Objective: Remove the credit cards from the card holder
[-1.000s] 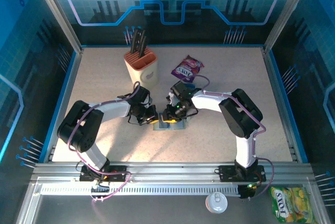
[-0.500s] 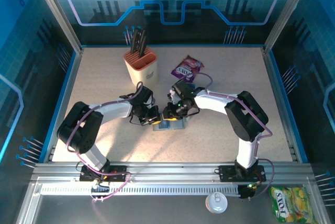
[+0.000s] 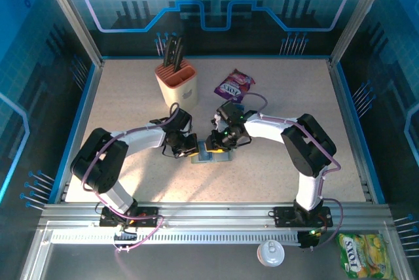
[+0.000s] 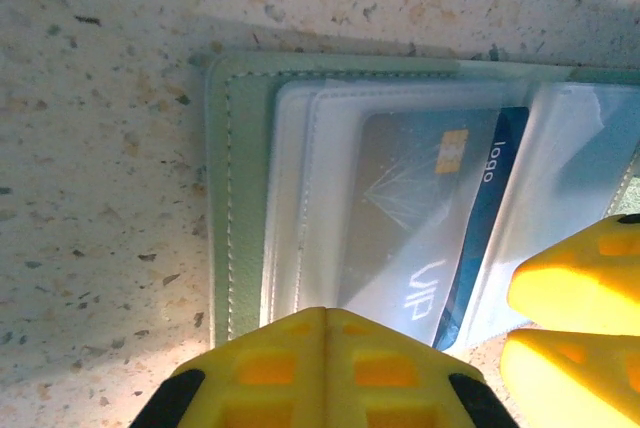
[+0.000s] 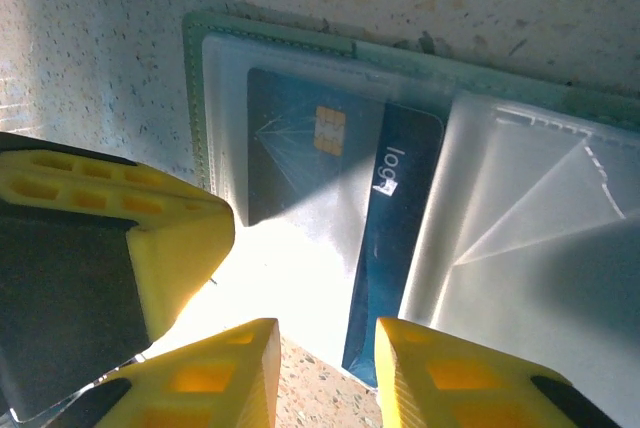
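Note:
The card holder [image 3: 213, 157] lies open on the speckled table, its grey-green stitched edge [image 4: 218, 198] toward the left. A blue card [image 4: 430, 218] with a gold chip sits inside its clear plastic sleeve, and the card's near corner [image 5: 395, 248] pokes out past the sleeve. My left gripper [image 4: 325, 313] is shut, its fingertips together over the holder's near edge. My right gripper [image 5: 325, 333] is open, its fingers straddling the near edge of the sleeve beside the blue card's corner. The right fingers [image 4: 580, 288] also show in the left wrist view.
A beige and orange knife block [image 3: 177, 82] stands at the back left, and a purple snack packet [image 3: 234, 84] lies behind the right gripper. A yellow-green packet [image 3: 364, 254] and a white lid [image 3: 270, 252] rest outside the table's front rail.
The right arm's elbow has swung a little to the right and both grippers have shifted slightly at the holder. The holder stays between them.

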Robot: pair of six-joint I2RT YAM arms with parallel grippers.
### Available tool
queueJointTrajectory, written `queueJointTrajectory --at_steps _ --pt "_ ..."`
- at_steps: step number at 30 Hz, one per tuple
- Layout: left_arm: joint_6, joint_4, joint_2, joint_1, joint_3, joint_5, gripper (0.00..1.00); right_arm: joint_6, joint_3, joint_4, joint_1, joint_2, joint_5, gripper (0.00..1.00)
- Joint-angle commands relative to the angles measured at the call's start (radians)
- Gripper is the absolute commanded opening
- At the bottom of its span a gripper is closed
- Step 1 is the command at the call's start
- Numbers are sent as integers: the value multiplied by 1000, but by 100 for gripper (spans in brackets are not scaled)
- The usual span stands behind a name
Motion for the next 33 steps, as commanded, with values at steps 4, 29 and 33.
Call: queueJointTrajectory --at_steps 4,29,33 --pt "19 -17 25 -5 21 -20 2 0 -9 7 -18 -13 10 32" --pt "34 -51 49 -6 24 -42 0 3 -48 48 -32 25 9 32" --pt "33 -53 51 -5 26 -42 0 7 -54 46 -32 1 10 32"
